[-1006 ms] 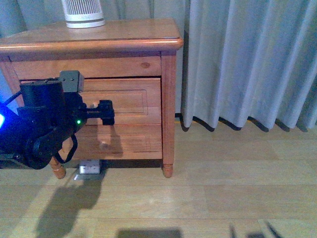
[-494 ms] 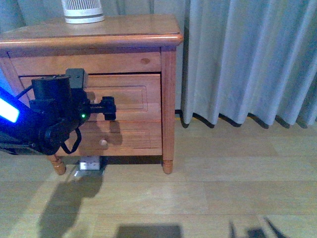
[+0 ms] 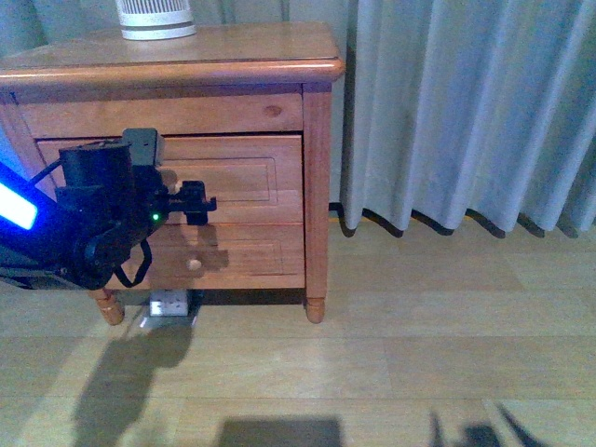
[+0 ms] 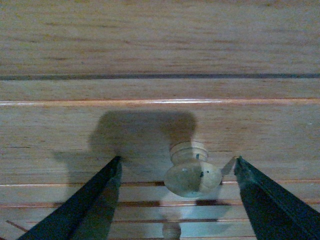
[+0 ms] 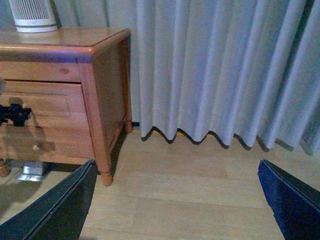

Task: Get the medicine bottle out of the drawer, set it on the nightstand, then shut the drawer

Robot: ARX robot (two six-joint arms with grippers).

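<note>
Front view: you have the nightstand [image 3: 279, 70] at upper left, against a grey curtain [image 3: 466, 112] and on a pale wood floor [image 3: 391, 354]. A ribbed white device [image 3: 155, 19] stands at the back of its top. The left gripper [image 3: 197, 202] is held against the front of the drawer [image 3: 251, 177], at the height of its knob. The drawer front looks level with the cabinet's corner post. The lower drawer's knob [image 3: 194, 264] shows just below the gripper. A small light-coloured object [image 3: 170, 305] lies on the floor under the cabinet; you cannot tell what it is.

Left wrist view: the jaws stand apart. The drawer's round knob [image 4: 192, 175] sits between the two dark fingers [image 4: 85, 205], closer to one than to the other. No finger is seen pressing on it.

Right wrist view: the right gripper [image 5: 176, 162] hangs over bare floor, well apart from the nightstand. Its jaws are wide apart, with nothing between them. The nightstand's side, the device and the left gripper at the drawer front all show from here.

The medicine bottle shows in none of the three views.
</note>
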